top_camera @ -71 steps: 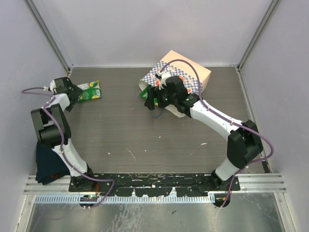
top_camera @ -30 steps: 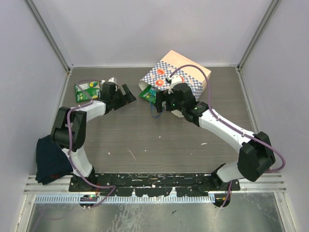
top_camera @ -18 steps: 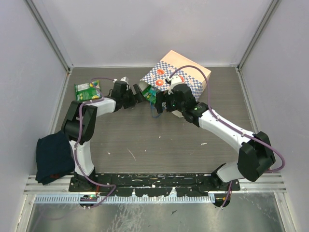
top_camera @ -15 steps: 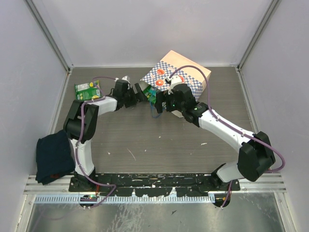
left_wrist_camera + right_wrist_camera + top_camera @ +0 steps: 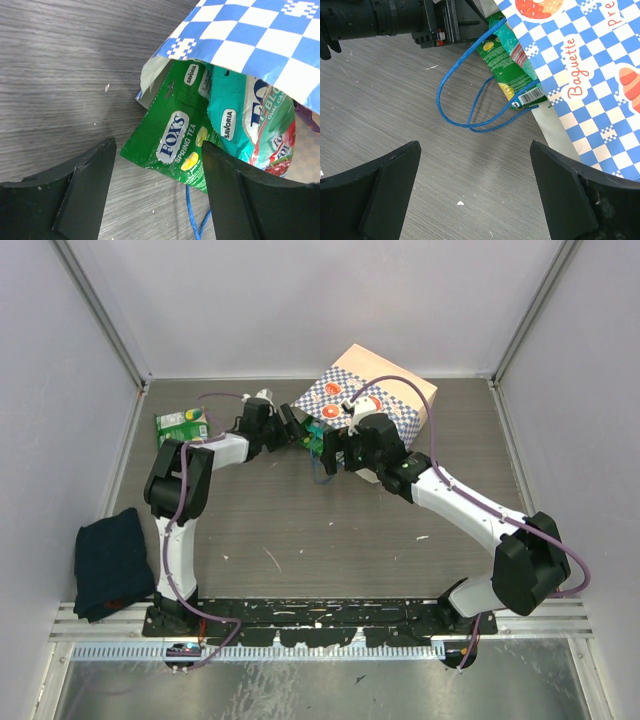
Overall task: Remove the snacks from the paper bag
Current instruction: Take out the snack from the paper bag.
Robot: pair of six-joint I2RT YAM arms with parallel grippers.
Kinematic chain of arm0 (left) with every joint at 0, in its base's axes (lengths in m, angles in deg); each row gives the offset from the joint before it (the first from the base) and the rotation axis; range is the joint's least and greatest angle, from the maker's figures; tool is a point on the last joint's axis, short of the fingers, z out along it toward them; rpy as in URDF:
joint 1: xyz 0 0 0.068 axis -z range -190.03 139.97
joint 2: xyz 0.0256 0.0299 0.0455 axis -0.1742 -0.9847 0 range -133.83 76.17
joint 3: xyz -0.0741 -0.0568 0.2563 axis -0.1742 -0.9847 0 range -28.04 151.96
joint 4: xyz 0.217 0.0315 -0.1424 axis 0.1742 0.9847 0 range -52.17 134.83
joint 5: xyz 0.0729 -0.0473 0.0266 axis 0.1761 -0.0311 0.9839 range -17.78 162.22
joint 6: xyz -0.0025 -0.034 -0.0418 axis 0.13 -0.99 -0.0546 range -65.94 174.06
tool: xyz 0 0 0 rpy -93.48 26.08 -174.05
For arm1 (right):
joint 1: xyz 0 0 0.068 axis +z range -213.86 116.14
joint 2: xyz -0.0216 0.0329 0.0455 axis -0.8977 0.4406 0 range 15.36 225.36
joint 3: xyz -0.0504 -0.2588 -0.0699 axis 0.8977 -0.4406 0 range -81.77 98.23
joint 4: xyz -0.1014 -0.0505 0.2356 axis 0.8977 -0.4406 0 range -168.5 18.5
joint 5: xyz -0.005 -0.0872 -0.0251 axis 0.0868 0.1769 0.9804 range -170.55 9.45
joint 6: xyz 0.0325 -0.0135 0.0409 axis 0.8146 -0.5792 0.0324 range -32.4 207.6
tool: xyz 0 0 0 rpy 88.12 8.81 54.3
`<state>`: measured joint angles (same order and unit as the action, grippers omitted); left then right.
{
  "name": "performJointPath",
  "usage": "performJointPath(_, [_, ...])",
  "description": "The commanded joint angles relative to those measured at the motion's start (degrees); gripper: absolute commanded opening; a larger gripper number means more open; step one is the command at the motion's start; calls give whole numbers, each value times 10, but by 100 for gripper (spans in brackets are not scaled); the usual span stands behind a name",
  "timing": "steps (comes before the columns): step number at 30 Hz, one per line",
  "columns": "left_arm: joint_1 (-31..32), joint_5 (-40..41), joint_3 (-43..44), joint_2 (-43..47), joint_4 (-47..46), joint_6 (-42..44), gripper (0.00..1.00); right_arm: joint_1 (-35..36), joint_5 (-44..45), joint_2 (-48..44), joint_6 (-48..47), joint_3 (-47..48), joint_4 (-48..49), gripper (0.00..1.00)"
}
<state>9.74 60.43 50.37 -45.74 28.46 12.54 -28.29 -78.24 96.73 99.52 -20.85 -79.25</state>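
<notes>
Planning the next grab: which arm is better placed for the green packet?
Left: the left gripper, open, frames the green packet sticking out of the paper bag; the right gripper hangs over the blue handles.

Shows the paper bag [image 5: 378,365] on its side, green snacks [image 5: 312,432] poking from its mouth, left gripper [image 5: 295,429] right at them, right gripper [image 5: 325,451] just beside; another green packet [image 5: 180,425] lying far left.
</notes>
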Motion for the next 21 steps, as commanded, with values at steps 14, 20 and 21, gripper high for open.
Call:
performJointPath(14, [0,33,22,-38,-17,-4,38,2,0,-11,-7,1,30,97])
performJointPath(20, [0,42,16,-31,-14,5,31,2,1,-11,-7,0,30,97])
performJointPath(21, [0,43,15,-29,-14,7,31,2,2,-11,-7,1,30,97])
